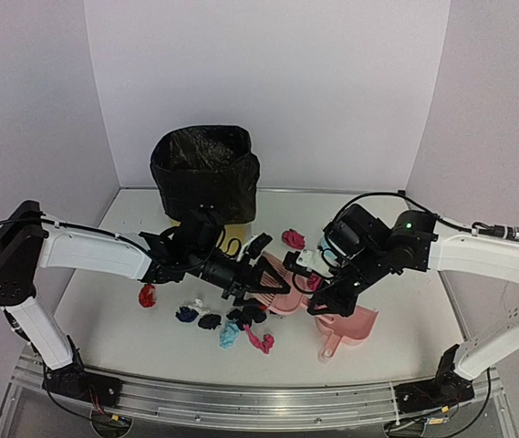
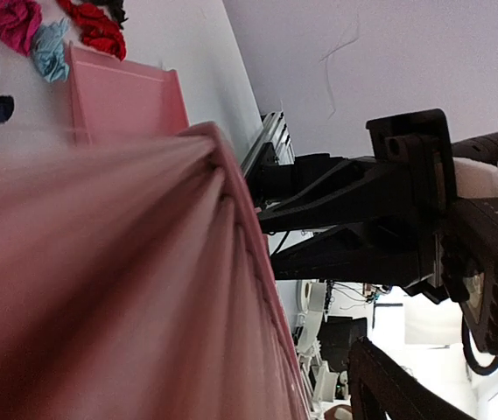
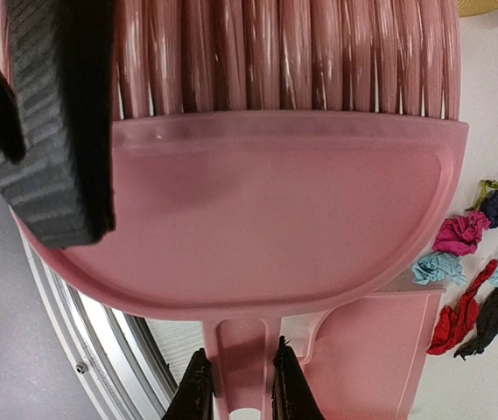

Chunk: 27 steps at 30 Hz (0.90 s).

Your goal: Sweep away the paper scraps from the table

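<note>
We find table (image 1: 104, 319) uncleared. Dustpan (image 1: 355, 328) flat on it, right side. Brush (image 3: 275, 201): right gripper (image 3: 241, 385) clenched on its handle; left gripper (image 1: 264, 274) jaws spread abt the head, contact unclear. Risk, we judge: opposing pulls cd wrench brush loose, scattering wads. Paper scraps (image 1: 229, 335) lie on table just near-side of left gripper, outside dustpan.

Your left gripper's (image 1: 257, 276) spread jaws meet the pink brush (image 1: 283, 296) dead ahead, with the right gripper (image 3: 240, 387) clamped on it just beyond, paper scraps (image 1: 230, 334) strewn on their near side, and bare table (image 1: 131, 351) past those.
</note>
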{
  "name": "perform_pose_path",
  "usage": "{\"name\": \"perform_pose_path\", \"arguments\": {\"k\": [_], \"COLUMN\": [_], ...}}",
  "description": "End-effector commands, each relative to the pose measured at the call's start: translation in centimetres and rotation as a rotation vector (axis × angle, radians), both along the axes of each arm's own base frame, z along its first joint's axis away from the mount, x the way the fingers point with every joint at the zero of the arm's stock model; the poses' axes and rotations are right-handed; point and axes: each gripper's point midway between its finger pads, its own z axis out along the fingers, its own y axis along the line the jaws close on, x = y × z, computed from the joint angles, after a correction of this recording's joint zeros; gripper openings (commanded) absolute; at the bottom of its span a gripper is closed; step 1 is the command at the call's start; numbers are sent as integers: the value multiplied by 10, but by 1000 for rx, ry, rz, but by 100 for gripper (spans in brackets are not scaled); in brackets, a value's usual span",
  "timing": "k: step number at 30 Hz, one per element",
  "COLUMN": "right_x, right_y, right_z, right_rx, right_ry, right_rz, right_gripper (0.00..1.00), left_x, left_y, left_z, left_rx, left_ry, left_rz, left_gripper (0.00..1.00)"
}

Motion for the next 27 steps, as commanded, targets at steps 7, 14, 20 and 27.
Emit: {"name": "perform_pose_path", "arguments": {"k": [7, 14, 20, 27], "right_x": [6, 8, 19, 34], "right_y": [9, 6, -2, -21], "right_z": [14, 23, 50, 112], "right_rx": [25, 46, 148, 681], "right_ry": [-63, -78, -127, -85], "right_rz": [53, 11, -158, -613], "right_gripper": [0, 3, 79, 91], "left_x": [-4, -5, 1, 14], "left_y": [-13, -12, -5, 34], "left_z": [21, 21, 37, 91], "left_rx": [-90, -113, -194, -425], "left_ry": [8, 10, -72, -274], "left_rz": [-57, -52, 18, 251], "left_gripper": [42, 12, 0, 0]}}
